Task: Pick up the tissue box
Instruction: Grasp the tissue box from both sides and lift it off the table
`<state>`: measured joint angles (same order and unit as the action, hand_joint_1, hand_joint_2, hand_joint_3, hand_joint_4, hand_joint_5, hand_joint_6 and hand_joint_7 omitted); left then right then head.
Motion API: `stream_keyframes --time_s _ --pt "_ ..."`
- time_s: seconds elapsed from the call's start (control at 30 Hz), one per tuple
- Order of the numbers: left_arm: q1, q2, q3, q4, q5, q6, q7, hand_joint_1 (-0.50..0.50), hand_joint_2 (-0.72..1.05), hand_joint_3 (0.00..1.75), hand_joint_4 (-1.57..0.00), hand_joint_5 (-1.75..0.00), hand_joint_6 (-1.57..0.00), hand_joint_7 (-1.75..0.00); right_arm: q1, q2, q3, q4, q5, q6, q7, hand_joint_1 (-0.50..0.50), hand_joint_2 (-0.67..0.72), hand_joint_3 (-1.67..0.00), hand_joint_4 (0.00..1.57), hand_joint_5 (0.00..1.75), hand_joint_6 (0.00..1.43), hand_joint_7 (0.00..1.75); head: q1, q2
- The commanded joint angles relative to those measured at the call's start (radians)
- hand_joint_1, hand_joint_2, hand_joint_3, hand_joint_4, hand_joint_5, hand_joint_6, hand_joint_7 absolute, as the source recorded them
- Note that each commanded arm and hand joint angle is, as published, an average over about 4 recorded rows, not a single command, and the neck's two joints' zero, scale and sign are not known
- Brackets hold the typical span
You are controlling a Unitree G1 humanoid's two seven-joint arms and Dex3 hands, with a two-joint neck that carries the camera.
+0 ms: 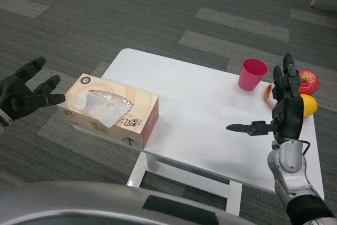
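Tissue box (110, 110) overhangs bench (210, 125) left edge, long axis toward left hand (23, 94), just beside it, fingers apart. Right hand (281, 114) far, fingers apart.

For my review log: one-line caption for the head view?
Open left hand nears tissue box at table edge; right hand open.

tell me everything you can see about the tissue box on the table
The tissue box is a long rectangular cardboard carton in a pale wood-grain print, with a reddish end panel and dark printed characters along its front side. Its top has an oval opening covered in clear plastic film, with white tissue showing through. It lies flat at the left edge of the white table, set at an angle and seeming to overhang the corner. The robot's black left hand is beside its left end with fingers spread; contact cannot be judged.
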<state>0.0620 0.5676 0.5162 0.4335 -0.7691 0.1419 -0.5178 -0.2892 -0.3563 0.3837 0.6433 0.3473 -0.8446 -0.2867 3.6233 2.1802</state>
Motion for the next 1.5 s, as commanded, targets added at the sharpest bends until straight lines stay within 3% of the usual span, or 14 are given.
stream_keyframes --time_s 0.03,0.3,0.87,1.5 --pt "0.017 -0.008 -0.008 0.021 0.012 0.028 -0.018 0.50 1.05 0.35 0.00 -0.21 0.00 0.00 -0.022 0.006 -0.007 0.016 0.004 -0.004 0.001 -0.38 0.22 -0.16 0.00 0.00 0.00 0.00 0.017 0.013" --pt "0.045 -0.010 -0.035 0.060 0.037 0.048 -0.027 0.50 1.05 0.35 0.00 -0.21 0.00 0.00 -0.040 0.010 -0.002 0.042 0.004 -0.004 0.004 -0.38 0.22 -0.16 0.00 0.00 0.00 0.00 0.031 0.021" --pt "0.044 0.001 -0.049 0.146 0.057 0.045 -0.030 0.50 1.05 0.35 0.00 -0.21 0.00 0.00 -0.065 0.020 0.011 0.072 0.004 -0.005 0.011 -0.38 0.22 -0.16 0.00 0.00 0.00 0.00 0.032 0.021" --pt "0.044 0.017 -0.085 0.065 0.056 0.033 -0.041 0.50 1.05 0.35 0.00 -0.21 0.00 0.00 -0.048 0.017 0.012 0.052 0.004 -0.005 0.012 -0.38 0.22 -0.16 0.00 0.00 0.00 0.00 0.060 0.078"
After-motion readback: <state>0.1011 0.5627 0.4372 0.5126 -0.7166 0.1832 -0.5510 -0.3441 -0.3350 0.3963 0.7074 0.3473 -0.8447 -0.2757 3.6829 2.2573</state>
